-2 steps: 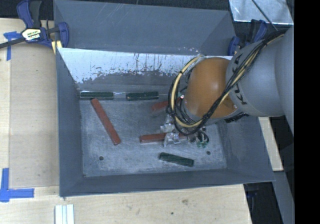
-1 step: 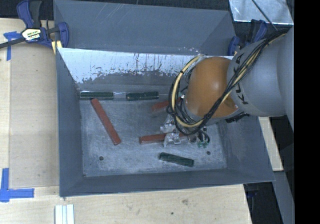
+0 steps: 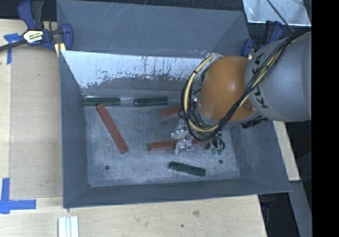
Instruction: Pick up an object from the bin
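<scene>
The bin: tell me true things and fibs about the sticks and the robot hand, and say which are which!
1. A long red-brown stick lies slanted in the left part of the bin. True.
2. The hand hangs over the bin's left front corner. False: it is right of the middle, at the end of a shorter red-brown stick.
3. A dark green stick lies near the front wall. True.
4. Yellow balls lie in the bin. False: it holds red-brown and dark green sticks.
</scene>
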